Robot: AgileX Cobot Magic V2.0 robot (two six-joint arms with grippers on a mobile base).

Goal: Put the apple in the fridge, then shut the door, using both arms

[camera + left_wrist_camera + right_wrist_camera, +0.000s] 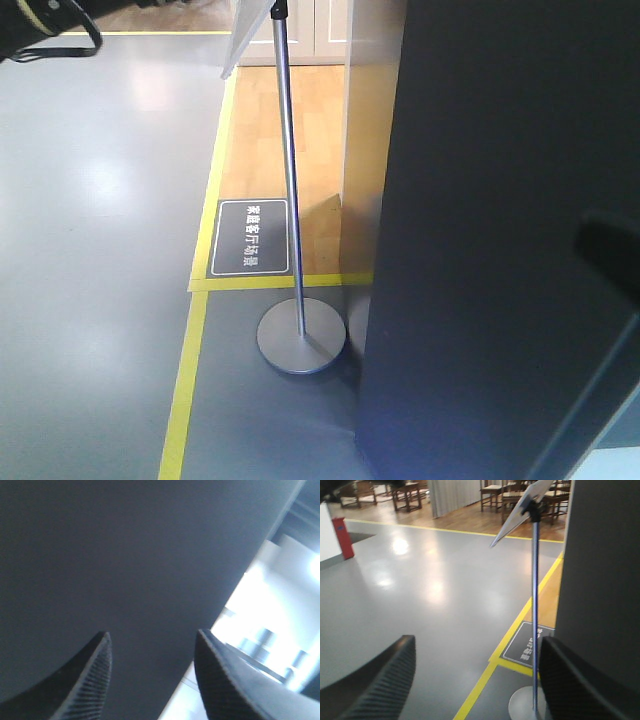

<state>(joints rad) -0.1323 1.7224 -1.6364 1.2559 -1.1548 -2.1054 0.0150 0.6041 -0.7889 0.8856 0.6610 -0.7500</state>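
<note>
**Door and fridge.** The door (480, 200), a tall, flat, dark grey panel, fills the right of the front view. It is not yet shut. In the left wrist view the bright white inside of the fridge (270, 610) shows past the door's edge. The panel looks stiff, smooth and fairly heavy, and should swing as one piece. No handle is visible on this face, so it is better pushed than gripped. The pads should press flat on the outer face near the edge where the interior shows. A glancing contact could skid on so smooth a surface.

**Sign stand.** The sign stand (291, 180), a thin metal pole on a round base, stands just left of the door. A dark floor plaque (252, 238) lies beyond it, further from the door.

**Left gripper.** The left gripper (152, 632) faces the door's outer face at close range. Its jaws are spread and hold nothing. Whether the ribbed fingers (95, 675) touch the panel cannot be told.

**Right gripper.** The right gripper (477, 639) is left of the door, aimed past the stand. Its jaws are parted and empty.

**Apple.** The apple appears in no view. Neither gripper carries it, so it is probably already inside the fridge.
</note>
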